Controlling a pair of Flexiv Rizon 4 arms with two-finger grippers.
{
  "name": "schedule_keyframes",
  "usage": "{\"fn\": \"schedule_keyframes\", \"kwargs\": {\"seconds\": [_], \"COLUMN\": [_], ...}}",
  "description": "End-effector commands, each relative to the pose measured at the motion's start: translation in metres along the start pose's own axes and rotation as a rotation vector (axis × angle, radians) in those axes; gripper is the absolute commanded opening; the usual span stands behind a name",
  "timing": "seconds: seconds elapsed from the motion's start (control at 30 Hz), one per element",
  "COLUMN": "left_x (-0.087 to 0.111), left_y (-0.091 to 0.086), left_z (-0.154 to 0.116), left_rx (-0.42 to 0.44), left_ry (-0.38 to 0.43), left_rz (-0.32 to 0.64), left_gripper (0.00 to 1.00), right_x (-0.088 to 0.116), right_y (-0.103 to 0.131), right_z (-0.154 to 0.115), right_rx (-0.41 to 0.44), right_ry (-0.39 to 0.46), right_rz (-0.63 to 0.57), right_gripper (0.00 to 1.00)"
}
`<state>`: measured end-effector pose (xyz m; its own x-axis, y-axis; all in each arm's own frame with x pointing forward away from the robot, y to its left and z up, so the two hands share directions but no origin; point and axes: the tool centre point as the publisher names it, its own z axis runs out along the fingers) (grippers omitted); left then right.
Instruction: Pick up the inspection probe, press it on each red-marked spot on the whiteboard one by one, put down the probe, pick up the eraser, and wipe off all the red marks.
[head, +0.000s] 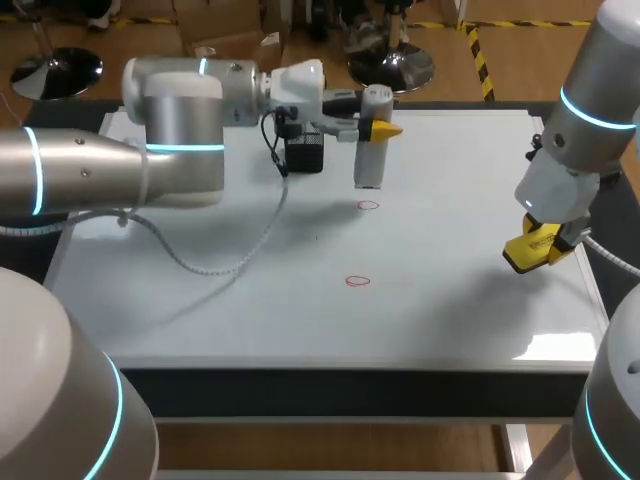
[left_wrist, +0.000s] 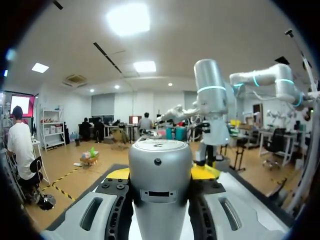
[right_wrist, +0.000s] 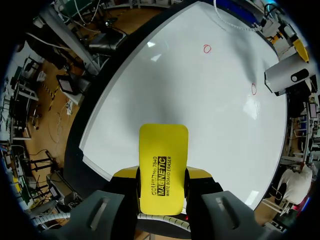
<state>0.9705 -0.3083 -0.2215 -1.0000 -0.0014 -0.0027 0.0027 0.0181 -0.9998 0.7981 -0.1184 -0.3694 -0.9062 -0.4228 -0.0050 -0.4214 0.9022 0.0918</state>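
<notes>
My left gripper (head: 378, 130) is shut on the grey cylindrical inspection probe (head: 371, 150), held upright just above the whiteboard (head: 450, 200) and a little behind the farther red mark (head: 368, 206). In the left wrist view the probe (left_wrist: 160, 185) fills the space between my fingers. A second red mark (head: 358, 281) lies nearer the front. My right gripper (head: 538, 248) hovers over the board's right side, shut on the yellow eraser (head: 530, 250). The right wrist view shows the eraser (right_wrist: 162, 175) gripped between the fingers, with both red marks (right_wrist: 207, 49) and the probe (right_wrist: 285, 79) ahead.
A small black box (head: 304, 152) sits on the board just left of the probe. A white cable (head: 235, 255) loops from my left arm across the board's left half. The board's front edge (head: 350, 368) meets the dark table rim.
</notes>
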Motion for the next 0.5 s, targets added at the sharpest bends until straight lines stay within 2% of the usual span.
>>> {"fn": "schedule_keyframes", "kwargs": {"seconds": [0.03,0.3,0.5], "left_x": [-0.014,-0.033,-0.048], "left_y": [-0.014,-0.042,-0.056], "left_z": [-0.005,-0.004,-0.003], "left_rx": [-0.002,-0.01,-0.032], "left_ry": [0.024,0.067,0.095], "left_rz": [-0.016,-0.034,-0.04], "left_gripper": [0.0,0.0,0.0], "right_x": [0.0,0.0,0.0], "right_y": [0.0,0.0,0.0], "right_z": [0.0,0.0,0.0], "right_rx": [0.003,0.003,0.003], "right_ry": [0.002,0.002,0.002], "right_rz": [-0.001,-0.001,-0.001], "right_gripper": [0.0,0.0,0.0]}}
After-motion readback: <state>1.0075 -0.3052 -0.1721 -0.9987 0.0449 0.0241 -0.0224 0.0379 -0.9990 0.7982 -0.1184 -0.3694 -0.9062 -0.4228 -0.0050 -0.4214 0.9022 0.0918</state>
